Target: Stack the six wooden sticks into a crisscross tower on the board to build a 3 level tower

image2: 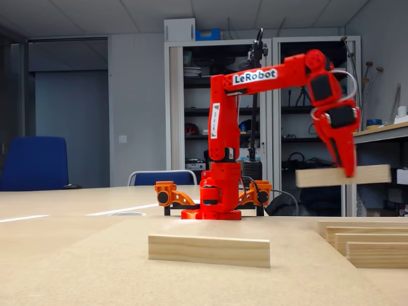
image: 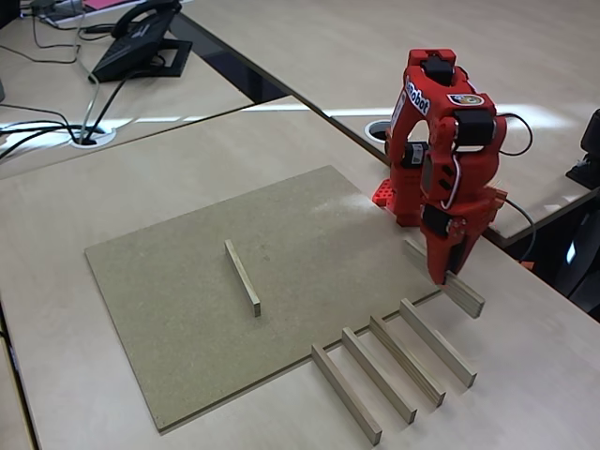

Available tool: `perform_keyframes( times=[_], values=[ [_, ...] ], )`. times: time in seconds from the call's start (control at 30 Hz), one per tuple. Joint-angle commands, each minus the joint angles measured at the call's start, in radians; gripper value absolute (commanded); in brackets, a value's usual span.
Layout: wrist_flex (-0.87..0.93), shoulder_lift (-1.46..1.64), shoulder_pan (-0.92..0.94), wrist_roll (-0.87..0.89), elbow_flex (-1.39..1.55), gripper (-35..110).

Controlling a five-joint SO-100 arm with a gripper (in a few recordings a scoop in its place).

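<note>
Arm: standing at the far right edge of the table, reaching forward and down; red body, lettered upper link reading clearly in the low fixed view.
Gripper (image2: 347,167): pointing downward, fingers closing on a held stick (image2: 343,176), clamping it near its middle.
Gripper from above (image: 442,272): hanging over the held stick (image: 461,292) just off the board's right corner.
Low view adding: clear air showing beneath the held stick, bar lying level, well above the tabletop; height impossible to judge from the high view.
High view adding: full layout of the board (image: 178,309) and the row of sticks, flattened and overlapping in the low view.
Lone stick on board (image: 243,277): standing on its narrow long edge near the board's centre, alone, running diagonally toward the near edge.
Same lone stick, low view (image2: 209,250): showing its long side face, pale with faint grain, resting on the surface in the foreground.
Four waiting sticks (image: 392,367): lying parallel on the pale table, side by side with gaps, far ends touching or just beside the board's right edge.
Same four, low view (image2: 370,242): appearing as stepped ends at the right edge.
Look of sticks: slim, straight, rectangular in section, light wood, all alike.
Board look: tan-brown, speckled, thin, duller than the table (image: 525,375).
Tower: nothing crossing yet, one stick forming the base.
</note>
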Motion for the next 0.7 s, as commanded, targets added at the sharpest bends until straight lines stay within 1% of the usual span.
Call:
perform_keyframes(
  times=[0.0, 0.2, 0.33, 0.5, 0.67],
  values=[
    [0.041, 0.11, 0.112, -0.118, 0.031, 0],
    [-0.018, 0.204, 0.344, -0.379, 0.264, 0],
    [-0.052, 0.235, 0.482, -0.52, 0.36, 0],
    [-0.071, 0.247, 0.618, -0.655, 0.417, 0],
    [-0.137, 0.233, 0.709, -0.736, 0.46, 0]
  ],
)
